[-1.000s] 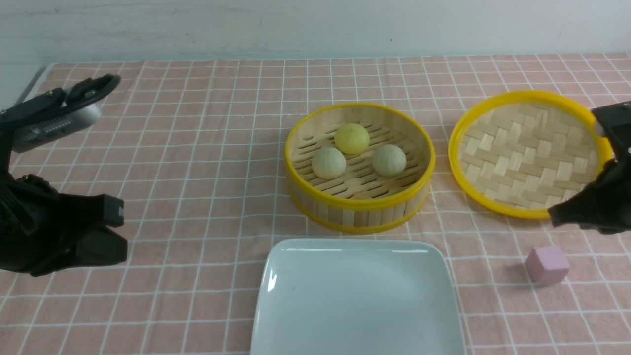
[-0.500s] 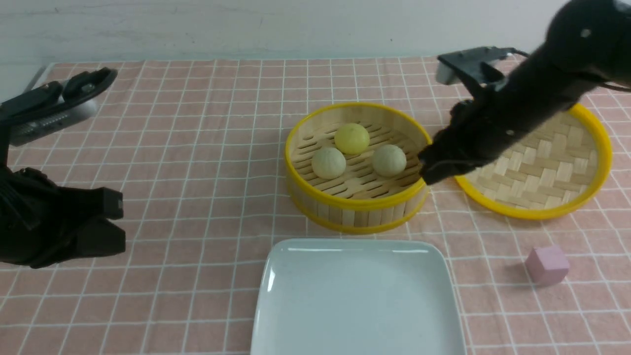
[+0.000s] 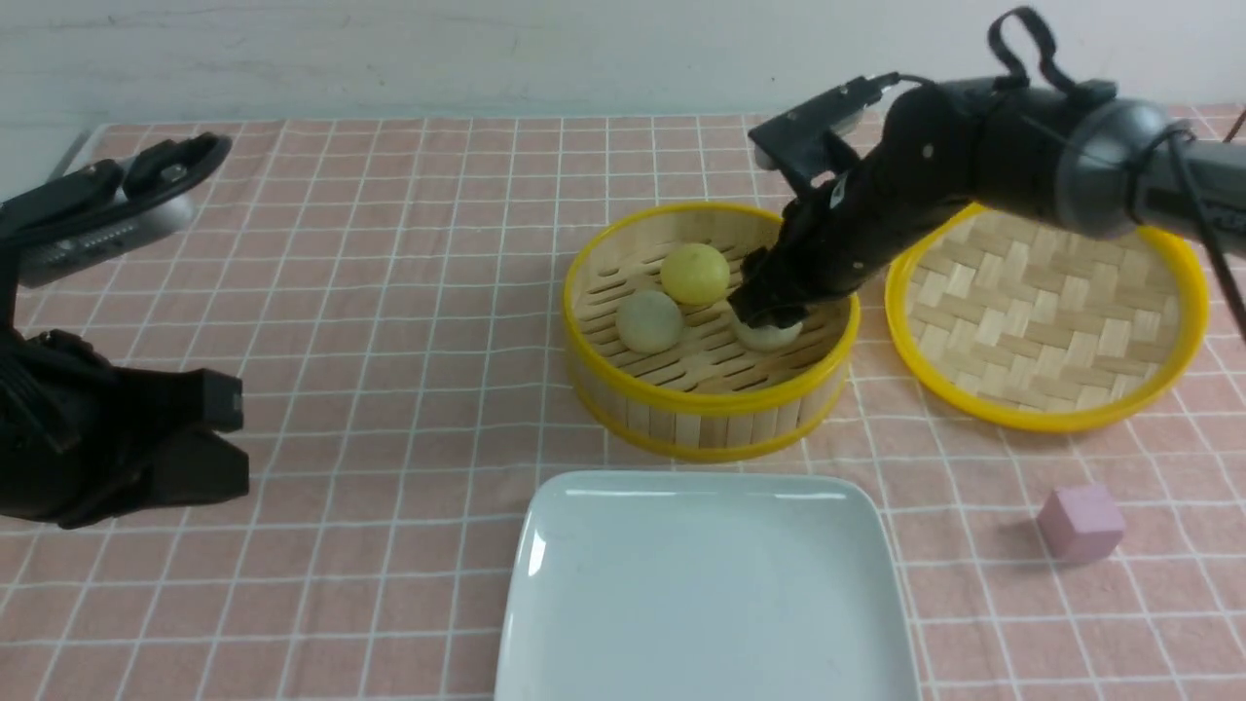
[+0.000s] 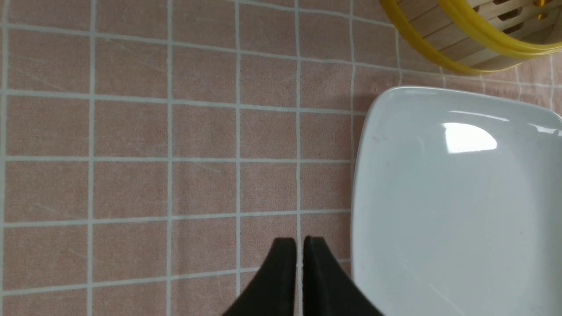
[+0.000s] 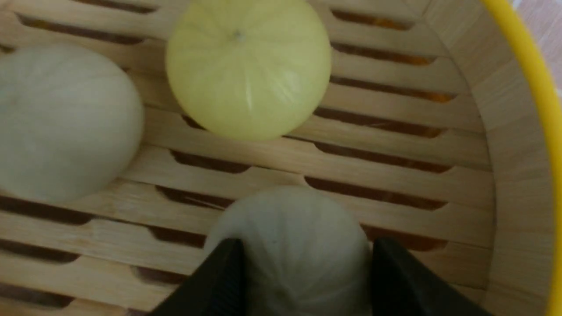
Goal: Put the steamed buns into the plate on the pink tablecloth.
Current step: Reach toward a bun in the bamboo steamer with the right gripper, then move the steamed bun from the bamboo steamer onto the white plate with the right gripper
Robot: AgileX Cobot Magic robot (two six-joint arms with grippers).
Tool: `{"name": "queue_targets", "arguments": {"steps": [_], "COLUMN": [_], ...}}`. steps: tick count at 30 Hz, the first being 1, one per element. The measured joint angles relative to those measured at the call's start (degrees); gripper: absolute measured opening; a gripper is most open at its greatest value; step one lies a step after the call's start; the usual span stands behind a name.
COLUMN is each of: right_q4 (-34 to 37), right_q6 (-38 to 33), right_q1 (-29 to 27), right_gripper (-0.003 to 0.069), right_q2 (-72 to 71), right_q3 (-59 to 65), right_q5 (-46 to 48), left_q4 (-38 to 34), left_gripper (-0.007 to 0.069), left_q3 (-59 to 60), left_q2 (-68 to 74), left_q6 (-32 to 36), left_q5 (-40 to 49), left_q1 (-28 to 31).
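1. Front: three steamed buns (image 3: 649, 321) sit in the steamer basket (image 3: 711, 404), the plate (image 3: 701, 482) nearer on the pink tablecloth (image 3: 389, 341).
2. Left wrist: the left gripper (image 4: 300, 245) is pinched together beside the plate (image 4: 439, 197).
3. Right wrist: the right gripper (image 5: 303, 245) straddles one beige bun (image 5: 290, 219) – whether it squeezes, I cannot tell.

The pink tablecloth (image 3: 389, 292) carries a steamer basket (image 3: 701, 424), lid (image 3: 1046, 312), plate (image 3: 701, 604) and pink cube (image 3: 1081, 524).

No legible text, label, brand, number or sign, neither on the plate (image 3: 706, 484), steamer (image 3: 701, 424), lid (image 3: 1046, 292) nor cube (image 3: 1081, 523).
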Motion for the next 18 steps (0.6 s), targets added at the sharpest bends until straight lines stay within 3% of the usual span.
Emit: {"name": "queue_targets", "arguments": {"steps": [1, 3, 4, 5, 7, 12, 14, 18], "right_q4": [-0.08, -0.07, -0.07, -0.07, -0.07, 1.76, 9.05, 14.39], "right_q6": [0.11, 0.89, 1.21, 1.28, 1.28, 1.96, 2.66, 1.55], "right_q1": [0.00, 0.07, 0.07, 0.07, 0.07, 0.07, 0.36, 3.31], "right_gripper": [0.0347, 0.0249, 0.0115, 0.0058, 0.0026, 0.0022, 0.0022, 0.0028], "right_q2": [0.11, 0.26, -0.62, -1.73, -3.34, -14.39, -20.55, -22.15], "right_q3": [0.00, -0.11, -0.71, -1.16, -1.49, -1.44, 3.52, 14.49], "right_q5": [-0.06, -0.42, 1.27, 3.45, 7.07, 24.60, 31.67, 29.46], "left_q4": [0.00, 0.00, 0.00, 0.00, 0.00, 0.00, 0.00, 0.00], "left_gripper": [0.0055, 0.0056, 0.0058, 0.0059, 0.0062, 0.0067, 0.0070, 0.0074], "left_q3": [0.00, 0.00, 0.00, 0.00, 0.00, 0.00, 0.00, 0.00], "left_q2": [0.00, 0.00, 0.00, 0.00, 0.00, 0.00, 0.00, 0.00], "left_q6": [0.00, 0.00, 0.00, 0.00, 0.00, 0.00, 0.00, 0.00], "left_q5": [-0.06, -0.11, -0.13, -0.18, -0.19, -0.25, -0.30, -0.30], "left_q1": [0.00, 0.00, 0.00, 0.00, 0.00, 0.00, 0.00, 0.00]}}
